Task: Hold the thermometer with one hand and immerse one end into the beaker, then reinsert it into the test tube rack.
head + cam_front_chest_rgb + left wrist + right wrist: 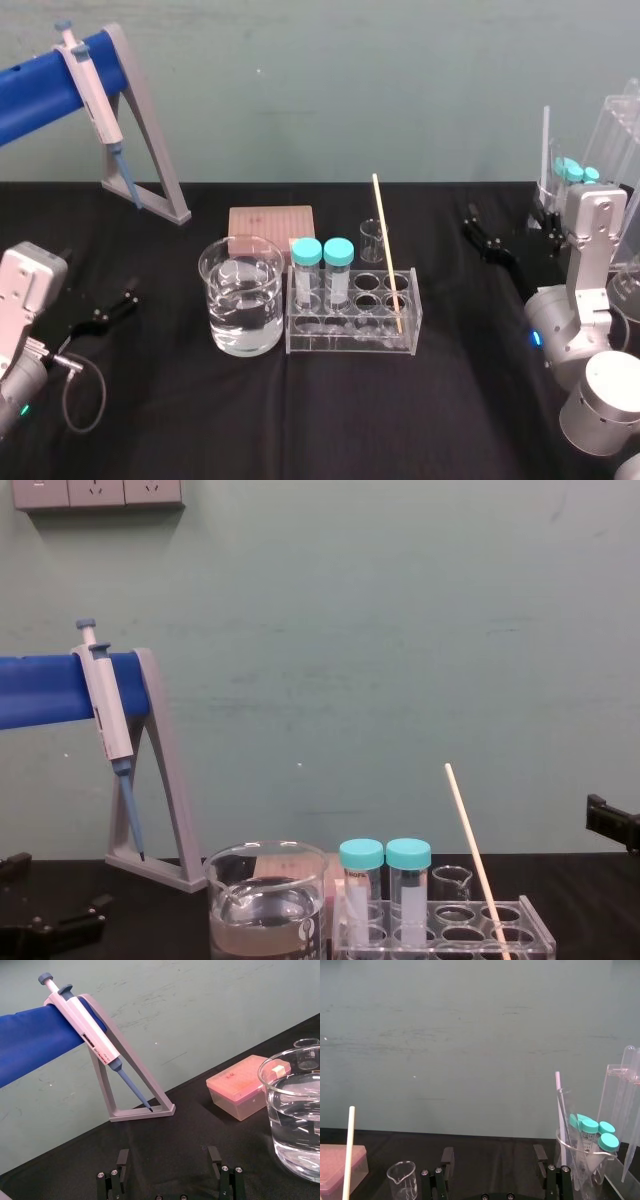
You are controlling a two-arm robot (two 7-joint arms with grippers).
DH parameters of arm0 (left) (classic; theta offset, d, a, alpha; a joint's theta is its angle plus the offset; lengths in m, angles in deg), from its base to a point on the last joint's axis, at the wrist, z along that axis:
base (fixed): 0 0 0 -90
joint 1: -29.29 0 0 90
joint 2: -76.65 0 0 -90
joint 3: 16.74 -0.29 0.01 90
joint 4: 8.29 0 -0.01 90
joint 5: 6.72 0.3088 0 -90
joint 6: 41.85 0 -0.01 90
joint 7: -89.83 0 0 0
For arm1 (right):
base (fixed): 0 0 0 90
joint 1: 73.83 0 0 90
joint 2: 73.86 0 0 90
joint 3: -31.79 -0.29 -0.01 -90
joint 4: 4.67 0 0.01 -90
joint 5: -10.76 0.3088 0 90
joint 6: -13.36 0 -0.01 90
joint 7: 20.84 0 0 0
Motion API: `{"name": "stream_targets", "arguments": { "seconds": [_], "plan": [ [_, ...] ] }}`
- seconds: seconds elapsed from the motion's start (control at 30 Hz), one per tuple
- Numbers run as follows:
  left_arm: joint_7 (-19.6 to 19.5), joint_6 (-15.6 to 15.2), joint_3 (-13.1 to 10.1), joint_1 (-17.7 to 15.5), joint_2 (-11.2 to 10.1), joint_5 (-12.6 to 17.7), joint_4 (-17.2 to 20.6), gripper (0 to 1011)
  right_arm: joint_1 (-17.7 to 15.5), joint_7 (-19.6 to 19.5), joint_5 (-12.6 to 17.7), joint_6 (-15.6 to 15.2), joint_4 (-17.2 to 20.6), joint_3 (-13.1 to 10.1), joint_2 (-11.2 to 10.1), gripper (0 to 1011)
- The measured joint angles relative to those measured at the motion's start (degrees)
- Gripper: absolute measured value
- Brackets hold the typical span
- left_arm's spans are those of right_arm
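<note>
The thermometer [389,255] is leaning in the right end of the rack [352,340], with the beaker [243,300] sitting just left of it. The left claw [168,1152] and right claw [494,1150] are hanging spread open at the counter's [320,430] sides.

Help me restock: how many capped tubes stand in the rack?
2. Both stand side by side at the rack's left end, by the beaker: a left tube and a right tube. Nothing seems hidden; the rack is transparent.
</note>
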Motion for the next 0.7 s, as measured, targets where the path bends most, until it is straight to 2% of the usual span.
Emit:
{"name": "stream_targets", "arguments": {
  "seconds": [0.7],
  "plan": [
    [0.0,0.0,0.0,0.0,0.0,0.0,0.0,1004,0.1,0.3,0.1,-0.5,0.8,0.3,-0.5,1003]
  ]
}}
